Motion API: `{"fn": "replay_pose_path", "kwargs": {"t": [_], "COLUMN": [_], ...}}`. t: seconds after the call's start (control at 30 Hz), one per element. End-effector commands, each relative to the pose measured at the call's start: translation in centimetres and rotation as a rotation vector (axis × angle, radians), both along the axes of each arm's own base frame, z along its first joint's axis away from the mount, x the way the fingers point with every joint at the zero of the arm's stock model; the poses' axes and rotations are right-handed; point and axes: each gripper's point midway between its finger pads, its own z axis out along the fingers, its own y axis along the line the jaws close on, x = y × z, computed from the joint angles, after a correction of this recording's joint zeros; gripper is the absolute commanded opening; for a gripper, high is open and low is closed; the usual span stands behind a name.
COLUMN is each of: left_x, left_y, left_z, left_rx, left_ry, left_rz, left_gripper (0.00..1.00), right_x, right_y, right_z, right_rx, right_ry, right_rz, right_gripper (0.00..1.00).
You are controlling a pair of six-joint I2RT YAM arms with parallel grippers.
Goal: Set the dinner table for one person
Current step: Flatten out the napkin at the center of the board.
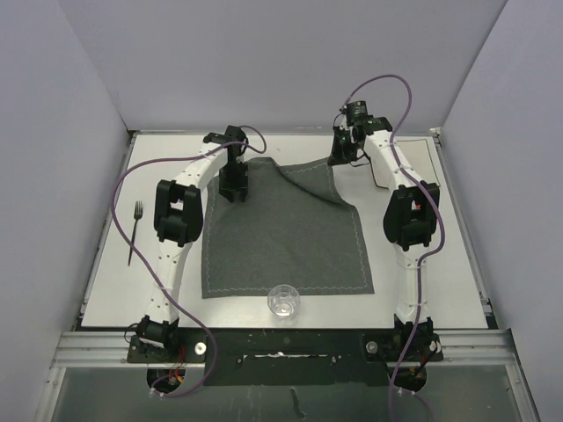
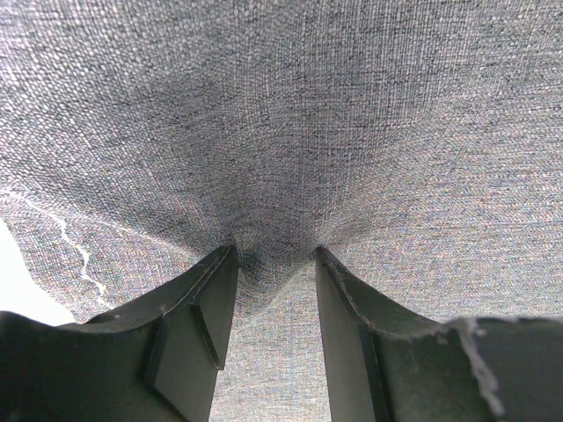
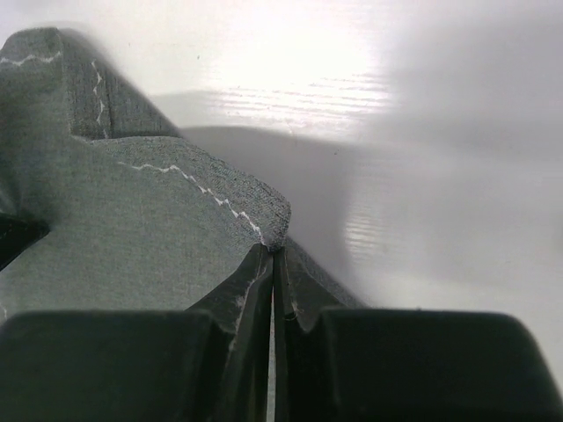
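A dark grey placemat (image 1: 281, 251) lies on the white dinner table (image 1: 110, 290). My left gripper (image 1: 233, 190) stands at the mat's far left part. Seen from the left wrist, its jaws are apart and the fingertips (image 2: 227, 255) press down into the cloth (image 2: 352, 105), which creases between them. My right gripper (image 1: 339, 160) is shut on the mat's far right corner (image 3: 274, 230), which it holds a little above the table (image 3: 413, 185). That part of the mat is lifted and folds along a diagonal crease (image 1: 312, 186).
A fork (image 1: 135, 230) lies on the table left of the mat, beside the left arm. A clear glass (image 1: 283, 301) stands at the mat's near edge. A white square plate (image 1: 420, 160) shows faintly at the far right, partly under the right arm.
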Motion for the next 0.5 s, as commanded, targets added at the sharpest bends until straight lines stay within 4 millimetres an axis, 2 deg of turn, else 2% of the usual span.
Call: {"fn": "replay_pose_path", "kwargs": {"t": [0.0,0.13,0.3,0.37,0.47], "left_x": [0.0,0.0,0.1,0.2,0.3], "left_y": [0.8,0.8,0.7,0.7,0.7], "left_z": [-1.9,-1.9,-1.9,-1.9,-2.0], "left_rx": [0.022,0.018,0.015,0.015,0.016], "left_ry": [0.024,0.025,0.025,0.026,0.026], "left_rz": [0.023,0.022,0.017,0.013,0.011], "left_gripper": [0.4,0.4,0.4,0.4,0.42], "right_x": [2.8,4.0,4.4,4.2,3.7], "right_y": [-2.1,-3.3,-4.6,-4.9,-5.0], "right_z": [4.5,5.2,4.5,4.1,3.8], "right_rx": [-0.066,-0.122,-0.194,-0.217,-0.228], "right_ry": [-0.153,-0.199,-0.206,-0.201,-0.194], "right_rz": [-0.052,-0.094,-0.141,-0.151,-0.165], "right_gripper": [0.0,0.0,0.0,0.03,0.13]}}
